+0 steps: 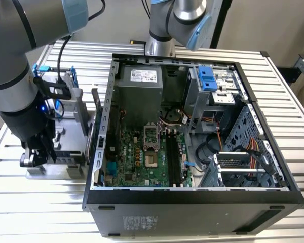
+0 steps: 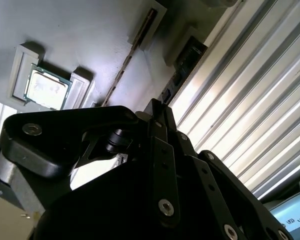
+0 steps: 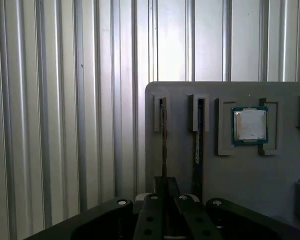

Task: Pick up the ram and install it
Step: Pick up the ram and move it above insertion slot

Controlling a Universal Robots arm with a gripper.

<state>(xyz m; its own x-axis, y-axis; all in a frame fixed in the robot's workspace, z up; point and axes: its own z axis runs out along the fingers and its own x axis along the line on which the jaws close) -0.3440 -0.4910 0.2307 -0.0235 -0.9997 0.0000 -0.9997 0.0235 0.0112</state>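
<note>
The ram [image 3: 163, 135] stands on edge in a slot of a grey holder block [image 3: 240, 200], the slot farthest from the square silver processor chip [image 3: 250, 125]. My gripper [image 3: 167, 186] is down over this stick with its fingers drawn together on the upper edge, and the stick is still seated in its slot. In the second wrist view the same ram [image 2: 181, 72] runs up to the gripper [image 2: 160, 112]. The exterior view shows the gripper [image 1: 35, 159] low at the holder [image 1: 66, 169], left of the open computer case [image 1: 192, 195]. The motherboard's long memory slots [image 1: 173, 159] lie inside the case.
A second memory stick [image 3: 197, 145] stands in the neighbouring slot, between the held one and the processor chip. The holder rests on a ribbed metal table [image 3: 65, 125]. A second robot arm's base [image 1: 159, 45] stands behind the case. Drive cages and cables crowd the case's right side.
</note>
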